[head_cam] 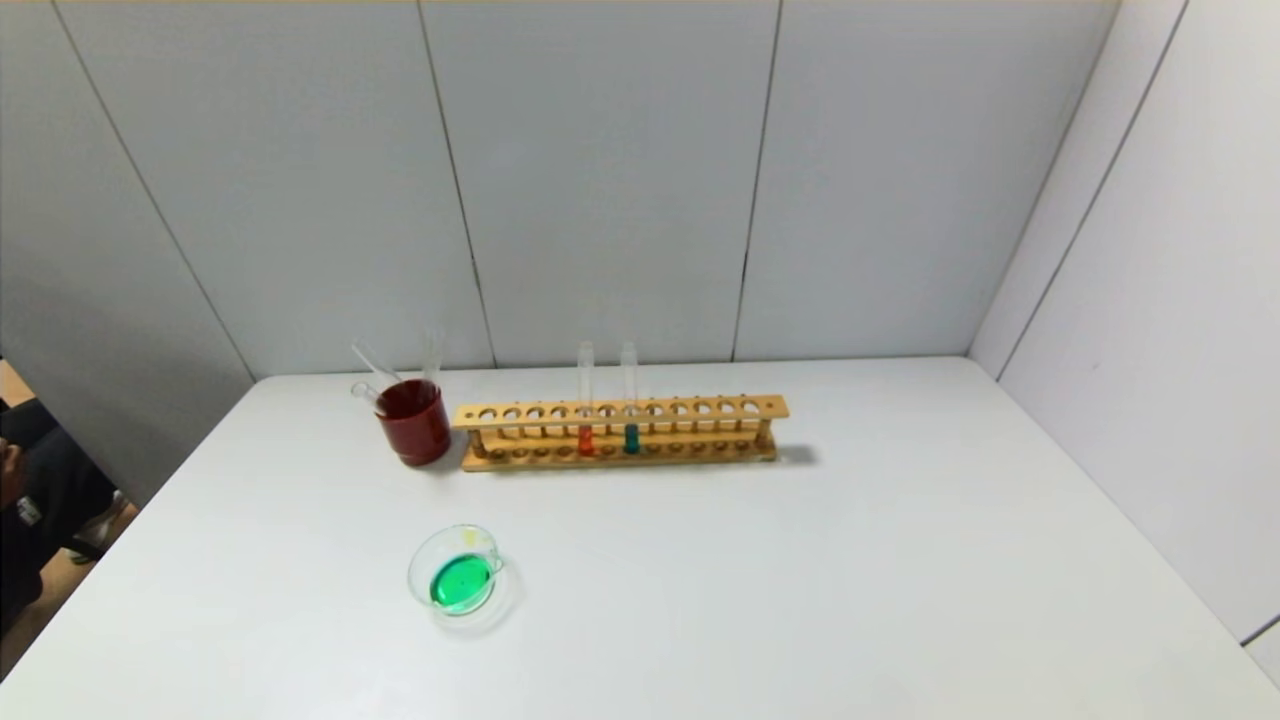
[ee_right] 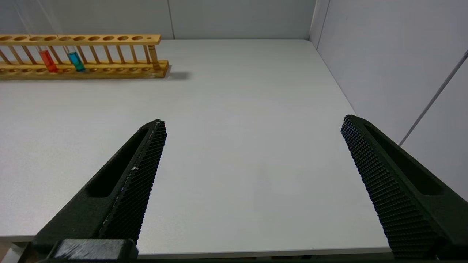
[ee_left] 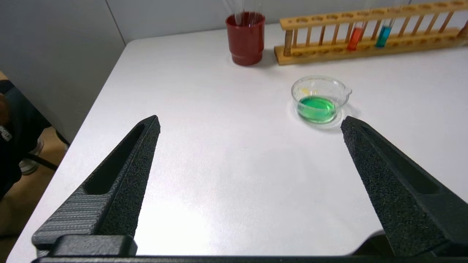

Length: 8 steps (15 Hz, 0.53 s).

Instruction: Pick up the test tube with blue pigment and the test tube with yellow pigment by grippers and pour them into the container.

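The container (head_cam: 461,577) on the bench (head_cam: 800,580) holds green liquid (blue and yellow mixed, I judge), and three emptied tubes (head_cam: 400,365) stand in the red cup (head_cam: 414,421), so pouring looks done. Left gripper (ee_left: 248,124) and right gripper (ee_right: 252,126) hang over the bench's near edge, jaws spread, holding nothing

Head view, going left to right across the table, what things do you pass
Red cup holding empty tubes, glass dish of green liquid, wooden rack, then in it the orange-red tube and the teal tube.
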Available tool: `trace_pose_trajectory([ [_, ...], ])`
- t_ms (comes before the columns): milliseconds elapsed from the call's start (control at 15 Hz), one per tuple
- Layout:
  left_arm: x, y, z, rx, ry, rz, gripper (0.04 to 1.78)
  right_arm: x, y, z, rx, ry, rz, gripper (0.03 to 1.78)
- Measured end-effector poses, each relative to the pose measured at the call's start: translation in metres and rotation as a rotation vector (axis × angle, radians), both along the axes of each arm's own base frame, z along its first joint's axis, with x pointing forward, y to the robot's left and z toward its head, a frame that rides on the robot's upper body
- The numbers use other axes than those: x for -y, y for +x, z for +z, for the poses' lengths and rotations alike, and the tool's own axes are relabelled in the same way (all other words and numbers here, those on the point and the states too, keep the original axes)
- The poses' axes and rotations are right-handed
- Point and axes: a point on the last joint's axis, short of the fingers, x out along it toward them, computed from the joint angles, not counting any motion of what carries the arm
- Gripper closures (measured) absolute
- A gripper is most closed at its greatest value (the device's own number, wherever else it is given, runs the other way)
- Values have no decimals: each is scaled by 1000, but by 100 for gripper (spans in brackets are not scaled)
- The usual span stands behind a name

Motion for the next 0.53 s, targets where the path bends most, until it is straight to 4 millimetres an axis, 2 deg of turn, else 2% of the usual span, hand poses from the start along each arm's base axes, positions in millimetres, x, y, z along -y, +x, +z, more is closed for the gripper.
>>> trace_pose_trajectory([
  [533, 0, 0, -1, 4, 6, 1, 7, 0, 0, 0, 1, 0, -1, 6],
])
